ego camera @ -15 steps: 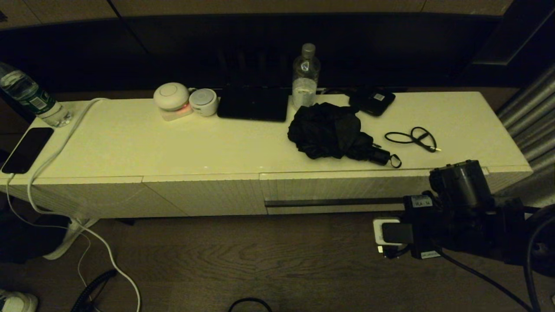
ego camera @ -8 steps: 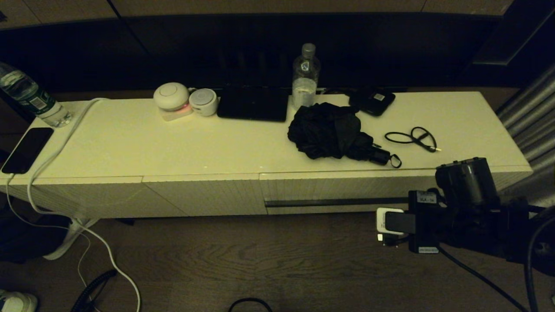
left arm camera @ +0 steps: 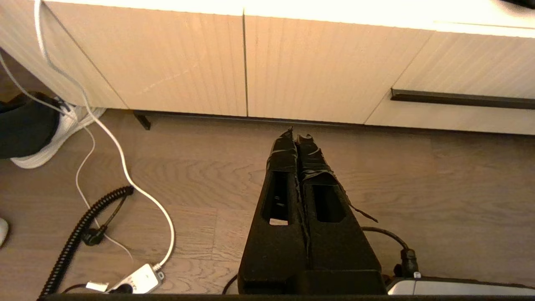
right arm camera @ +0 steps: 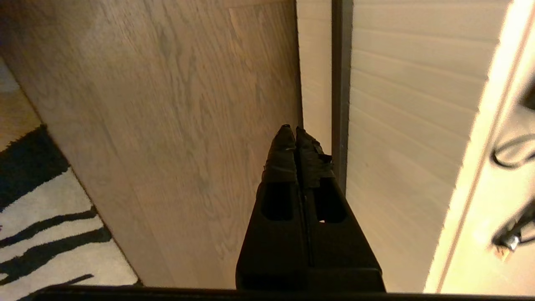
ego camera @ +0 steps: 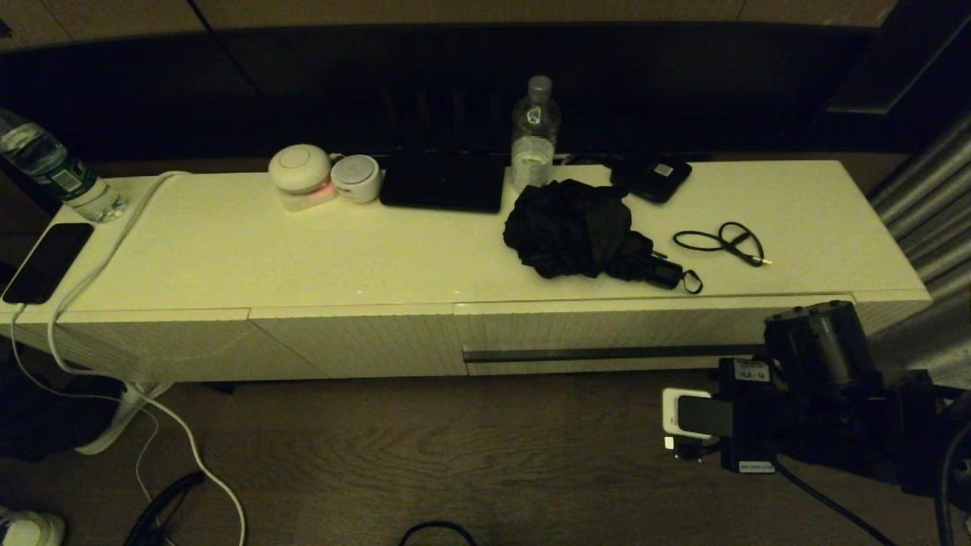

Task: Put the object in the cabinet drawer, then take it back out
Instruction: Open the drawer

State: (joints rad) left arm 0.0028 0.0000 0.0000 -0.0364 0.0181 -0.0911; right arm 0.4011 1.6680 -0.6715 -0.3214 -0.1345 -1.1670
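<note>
The right gripper [right arm camera: 296,131], fingers pressed together and holding nothing, is hovering just beside the drawer's handle strip [right arm camera: 342,83], lying at its 3 o'clock.

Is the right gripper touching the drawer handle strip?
Apart. In the right wrist view the shut right gripper ends short of the handle strip, white drawer front showing between them.

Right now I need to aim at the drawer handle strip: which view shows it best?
The head view: most of the handle strip shows across the cabinet drawer. The left wrist view catches only one end; the right wrist view shows a short stretch beside the shut right gripper.
</note>
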